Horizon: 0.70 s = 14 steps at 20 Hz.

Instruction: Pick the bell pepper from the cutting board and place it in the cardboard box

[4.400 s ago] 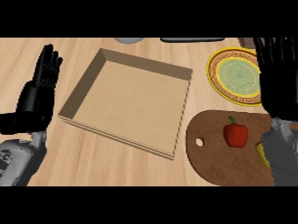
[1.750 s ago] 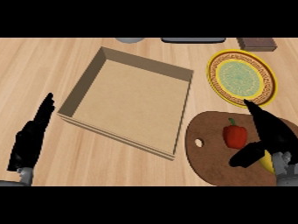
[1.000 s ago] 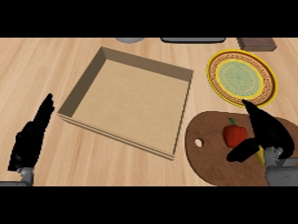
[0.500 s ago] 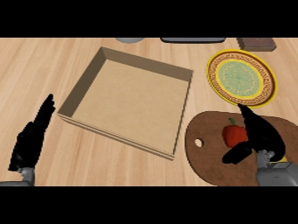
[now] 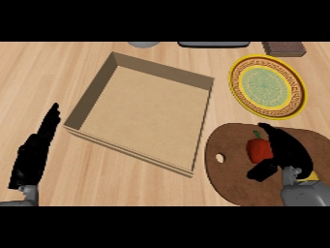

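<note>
Red on brown: bell pepper (image 5: 257, 150) upright on cutting board (image 5: 232, 183), not lifted, near the right wall of the cardboard box (image 5: 146, 114) but outside it.

Change over last half second: right hand (image 5: 287, 151) shifted a little further left, now lying close along pepper's right side. Fingers only slightly curved, thumb jutting out just below the pepper. Half-open cup, nothing gripped yet as far as visible. Cannot tell whether actually touching the pepper's skin.

Change over last four seconds: same hand brought down from a raised, flat pose over the yellow plate (image 5: 267, 86) to board level.

Left hand (image 5: 35, 155): lowered early, then unmoved for the last two seconds. Resting edge-on at lower left, fingers straight, holding nothing.

Judgement: approach done, grasp just starting. Remaining: closing fingers and thumb round pepper, lifting, carrying left over box wall, releasing inside.

Risk: pepper tipped or pushed leftward by sideways contact before thumb closes.
</note>
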### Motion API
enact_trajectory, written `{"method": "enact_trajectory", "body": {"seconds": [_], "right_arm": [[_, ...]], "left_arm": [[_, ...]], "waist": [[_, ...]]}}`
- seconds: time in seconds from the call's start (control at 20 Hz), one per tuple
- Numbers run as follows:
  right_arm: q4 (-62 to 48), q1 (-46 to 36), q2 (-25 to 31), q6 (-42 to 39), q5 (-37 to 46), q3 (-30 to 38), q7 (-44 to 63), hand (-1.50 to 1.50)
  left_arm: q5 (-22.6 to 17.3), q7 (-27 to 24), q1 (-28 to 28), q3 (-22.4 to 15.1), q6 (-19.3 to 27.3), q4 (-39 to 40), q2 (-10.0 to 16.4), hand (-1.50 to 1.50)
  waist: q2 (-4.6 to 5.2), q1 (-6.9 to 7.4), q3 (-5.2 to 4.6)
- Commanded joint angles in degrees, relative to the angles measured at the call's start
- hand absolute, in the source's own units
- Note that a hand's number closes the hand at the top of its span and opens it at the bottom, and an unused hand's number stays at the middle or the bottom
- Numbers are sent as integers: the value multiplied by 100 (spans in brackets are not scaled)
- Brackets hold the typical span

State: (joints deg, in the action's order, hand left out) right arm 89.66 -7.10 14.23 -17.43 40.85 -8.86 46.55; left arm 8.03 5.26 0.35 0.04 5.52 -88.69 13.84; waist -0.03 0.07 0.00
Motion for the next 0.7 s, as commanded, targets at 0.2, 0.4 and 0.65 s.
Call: {"method": "enact_trajectory", "body": {"seconds": [0.2,0.4,0.65], "right_arm": [[-376,-108,89,604,911,-177,-512,150],[-114,-52,62,884,1328,-268,-431,150],[-733,-1009,933,386,943,-444,-2458,150]], "left_arm": [[14,121,-218,183,-186,37,-11,0],[147,102,-192,83,-88,-24,-194,0],[184,12,-184,40,-159,75,-147,0]], "waist": [[6,6,1],[0,-10,1],[61,210,15]]}}
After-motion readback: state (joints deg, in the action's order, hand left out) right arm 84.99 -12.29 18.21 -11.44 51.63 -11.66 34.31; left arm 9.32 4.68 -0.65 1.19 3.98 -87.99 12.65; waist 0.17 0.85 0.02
